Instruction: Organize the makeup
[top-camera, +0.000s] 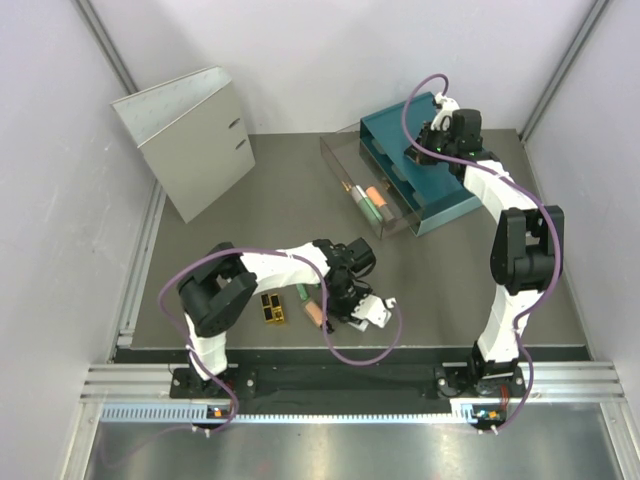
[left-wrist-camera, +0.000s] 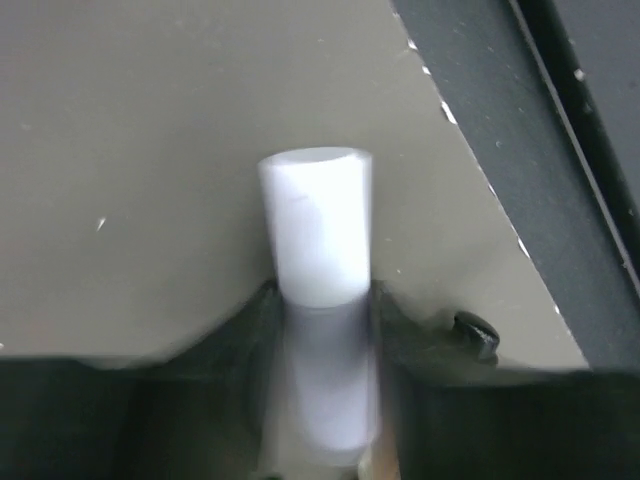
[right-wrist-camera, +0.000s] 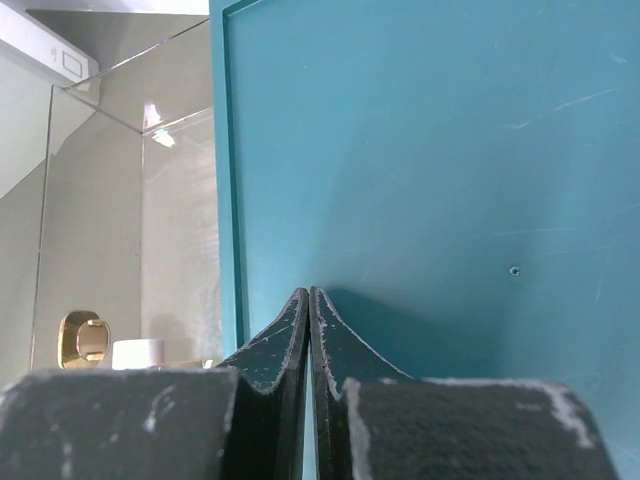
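**White tube in hand, clear box lying at the back**

The left gripper (left-wrist-camera: 322, 300) is clenching the white-lilac tube (left-wrist-camera: 315, 225) low on its body. The tube's long axis is pointing straight out from the fingers, over the table (left-wrist-camera: 130, 150) near its front edge. The clear box (top-camera: 336, 156) is sitting farther back and right, holding an orange tube (top-camera: 372, 193) and a boxed green tube (top-camera: 381, 210). The right gripper (right-wrist-camera: 308, 300), closed on nothing, is hovering over the teal box (right-wrist-camera: 430, 150), nearer the clear one. A loose green tube (top-camera: 300, 292), peach tube (top-camera: 314, 315) and gold-and-black block (top-camera: 271, 307) are lying beside the left arm.
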